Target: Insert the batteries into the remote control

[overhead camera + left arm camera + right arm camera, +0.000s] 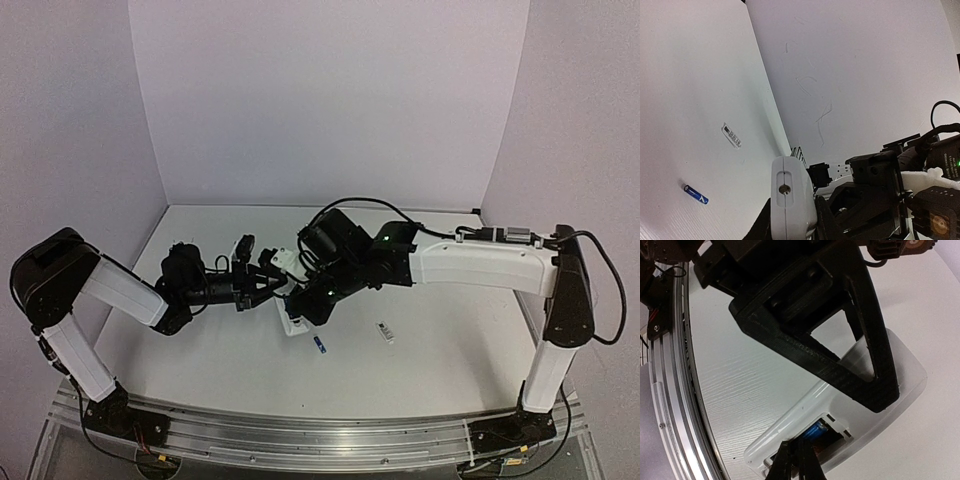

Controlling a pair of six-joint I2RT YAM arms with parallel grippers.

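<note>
The white remote control (788, 195) is held on edge above the table, with my left gripper (792, 222) shut across its body. In the right wrist view its back faces the camera with the battery recess uncovered, and one blue battery (815, 431) lies inside. My right gripper (795, 444) is shut, its tips pressed together at the near end of that battery. A second blue battery (320, 345) lies loose on the table just in front of the remote (294, 322); it also shows in the left wrist view (695, 194).
The small white cover piece (385, 332) lies on the table right of the loose battery, also seen as the cover piece (731, 135). A metal rail (670, 390) runs along the near table edge. Both arms crowd together mid-table.
</note>
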